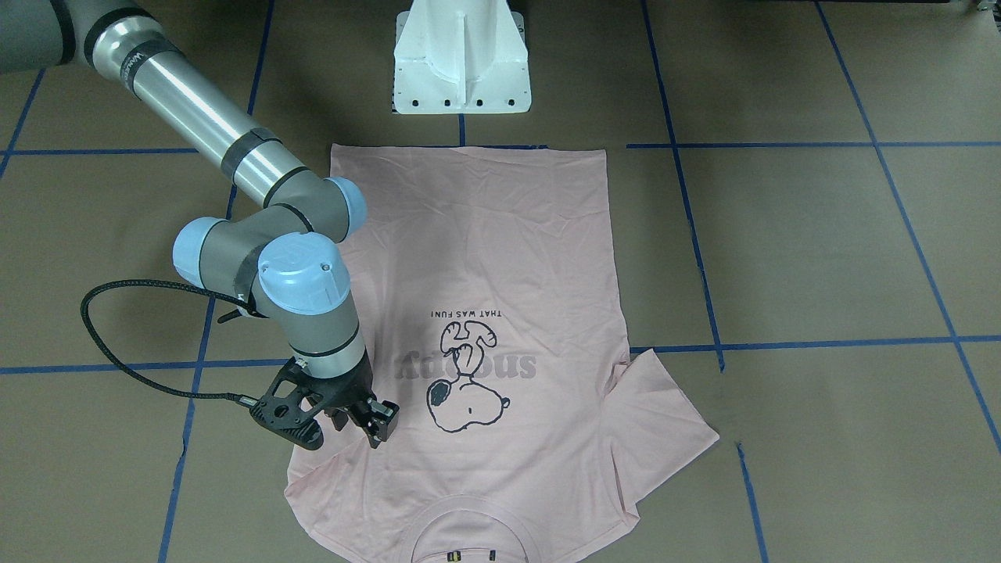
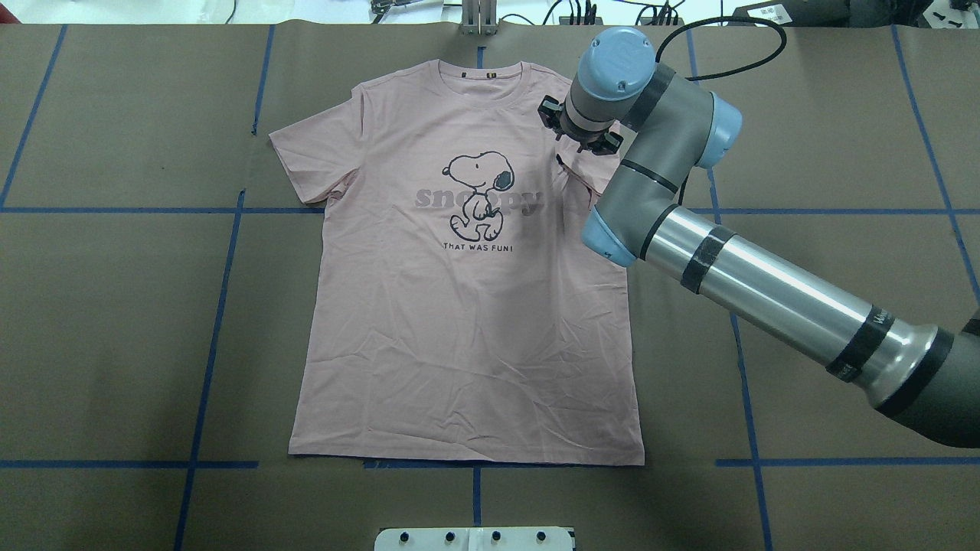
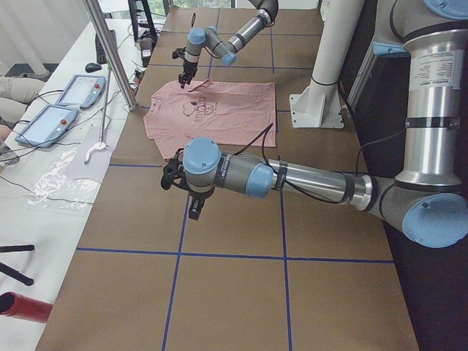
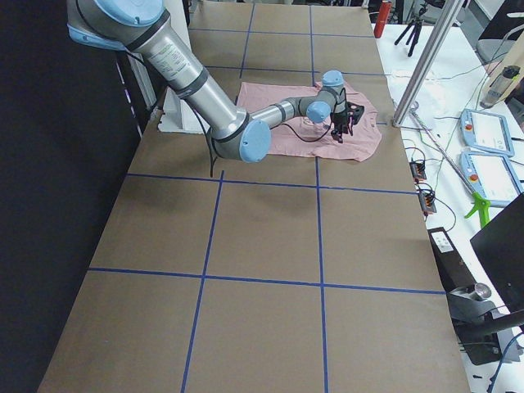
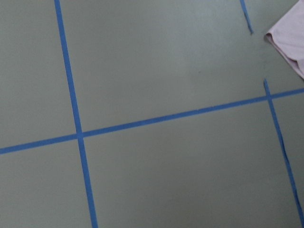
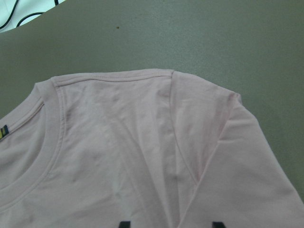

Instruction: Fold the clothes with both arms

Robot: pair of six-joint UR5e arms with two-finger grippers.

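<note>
A pale pink short-sleeved fabric T-shirt (image 2: 467, 344) with a Snoopy cartoon print is lying flat and print-up in the middle of the brown paper-covered table (image 2: 827, 191). Its collar (image 2: 482, 73) is pointing toward the far edge, and its straight hem (image 2: 467, 459) is running along a blue tape line (image 2: 115, 464) just in front of the white pedestal base (image 1: 461, 62). Going by the robot's sides, the left-side sleeve (image 2: 302, 161) is spreading flat onto the paper. The right-side sleeve (image 6: 237, 156) is lying folded inward over the chest, so that side edge is running nearly straight. The black two-finger right gripper (image 1: 361, 426) is hanging close above the folded sleeve, its jaws released and spread apart, gripping nothing. The left gripper (image 3: 194, 208) is hovering over bare table well apart from the shirt, and I cannot tell whether its jaws are parted. Wide bare paper is stretching away on both sides of the shirt.
</note>
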